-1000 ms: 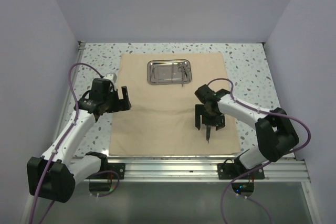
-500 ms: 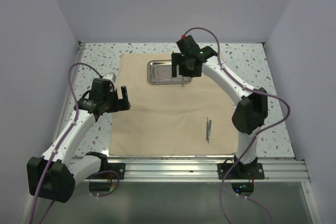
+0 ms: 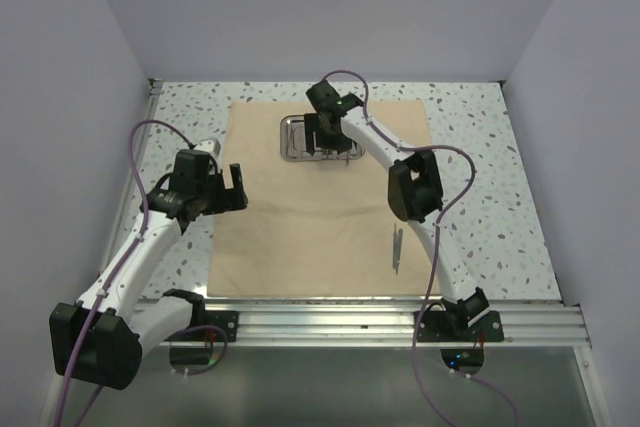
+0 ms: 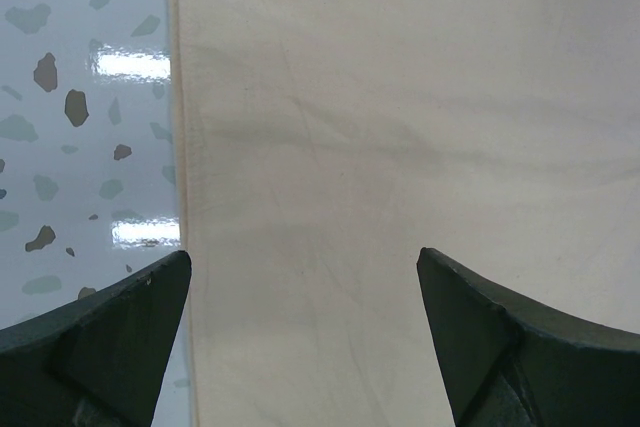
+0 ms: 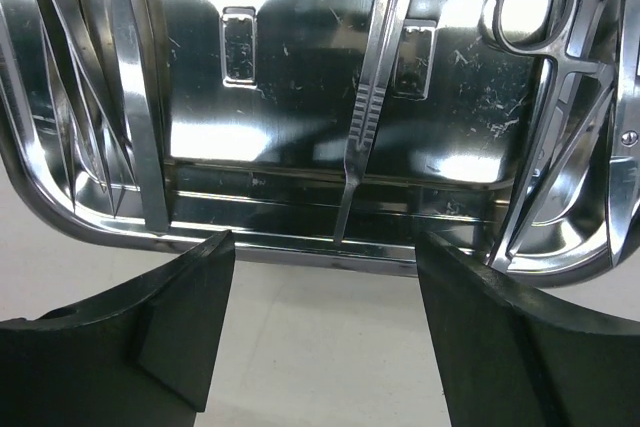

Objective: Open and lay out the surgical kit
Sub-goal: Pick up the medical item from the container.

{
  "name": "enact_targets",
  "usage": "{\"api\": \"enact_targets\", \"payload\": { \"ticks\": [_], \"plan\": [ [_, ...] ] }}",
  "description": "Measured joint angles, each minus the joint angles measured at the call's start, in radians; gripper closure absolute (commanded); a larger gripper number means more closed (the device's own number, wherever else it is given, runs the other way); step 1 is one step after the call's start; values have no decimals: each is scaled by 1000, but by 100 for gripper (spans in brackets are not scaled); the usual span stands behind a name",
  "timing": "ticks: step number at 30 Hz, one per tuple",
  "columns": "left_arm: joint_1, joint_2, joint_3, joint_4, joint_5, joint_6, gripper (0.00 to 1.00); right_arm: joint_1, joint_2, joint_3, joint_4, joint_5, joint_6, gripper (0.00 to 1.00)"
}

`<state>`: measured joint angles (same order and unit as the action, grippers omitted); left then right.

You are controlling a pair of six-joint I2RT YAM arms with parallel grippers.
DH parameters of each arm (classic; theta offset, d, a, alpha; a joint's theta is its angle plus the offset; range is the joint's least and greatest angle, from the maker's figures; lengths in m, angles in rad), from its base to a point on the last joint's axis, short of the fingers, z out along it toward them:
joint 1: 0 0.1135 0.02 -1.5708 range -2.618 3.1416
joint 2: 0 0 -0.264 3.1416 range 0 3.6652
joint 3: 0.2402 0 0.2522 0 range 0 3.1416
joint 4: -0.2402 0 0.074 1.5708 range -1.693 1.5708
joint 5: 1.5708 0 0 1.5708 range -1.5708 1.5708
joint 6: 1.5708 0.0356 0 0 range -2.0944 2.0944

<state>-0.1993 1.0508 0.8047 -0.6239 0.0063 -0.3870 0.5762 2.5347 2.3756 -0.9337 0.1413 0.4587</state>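
One wrap, one tray, two arms, and at least five slim instruments.

From where I stand I count one beige cloth wrap (image 3: 300,237) spread on one speckled table (image 3: 480,147), with one steel tray (image 5: 300,242) on the cloth. Two slim instruments lie side by side on the cloth, well apart from the tray. In the tray I make out three more: one pair of tweezers (image 5: 135,97) at the left, one flat handle (image 5: 378,67) in the middle and one pair of ring-handled scissors (image 5: 545,57) at the right. Reflections in the steel keep me from telling whether more lie beside them. There are two robot arms, the left arm (image 3: 135,252) and the right arm (image 3: 420,192).
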Motion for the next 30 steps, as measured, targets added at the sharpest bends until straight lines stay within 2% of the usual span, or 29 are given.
{"api": "enact_targets", "payload": {
  "ticks": [4,7,15,18,19,24,27,30],
  "plan": [
    [0,0,0,0,-12,-6,0,0,0,15,11,6,3,28],
    [-1,0,0,0,-16,-13,0,0,3,26,23,6,9,35],
    [-1,4,0,0,-22,-14,0,0,44,18,42,16,25,42],
    [0,6,0,0,-22,-14,0,0,42,6,50,32,28,49],
    [-1,7,0,0,-23,-14,0,0,41,4,51,36,28,57],
    [-1,16,0,0,-23,-14,0,-3,41,2,47,63,32,78],
    [-1,16,0,0,-23,-14,0,-6,41,2,46,71,39,81],
    [-1,16,0,0,-23,-14,0,-6,41,0,43,89,40,90]
  ]
}}
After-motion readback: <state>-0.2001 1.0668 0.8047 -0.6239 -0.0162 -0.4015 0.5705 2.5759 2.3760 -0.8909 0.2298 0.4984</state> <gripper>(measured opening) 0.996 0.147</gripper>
